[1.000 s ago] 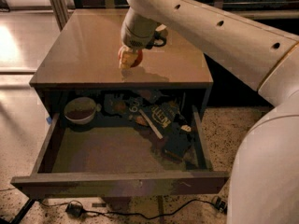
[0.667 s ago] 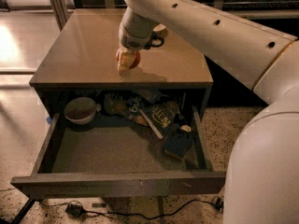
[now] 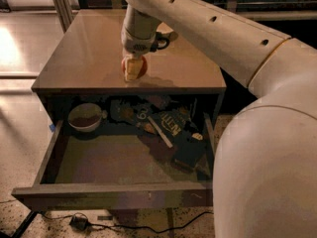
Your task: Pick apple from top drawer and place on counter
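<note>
We find the end effector (image 3: 132,70), clamped on the apple (image 3: 142,66), a shade lower than a second ago, bringing the fruit down onto or just above the counter (image 3: 84,58), clear of the open top drawer (image 3: 114,196), so we judge release is next.

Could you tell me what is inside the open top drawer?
A bowl back left and dark packets back right; whatever lies beneath them is covered. The gripper holds the apple over the counter.

The glossy tan counter (image 3: 84,58) is carrying the apple (image 3: 142,66) near the middle of its front edge, where the gripper (image 3: 132,69) is reaching down, clasping it between its fingers.
</note>
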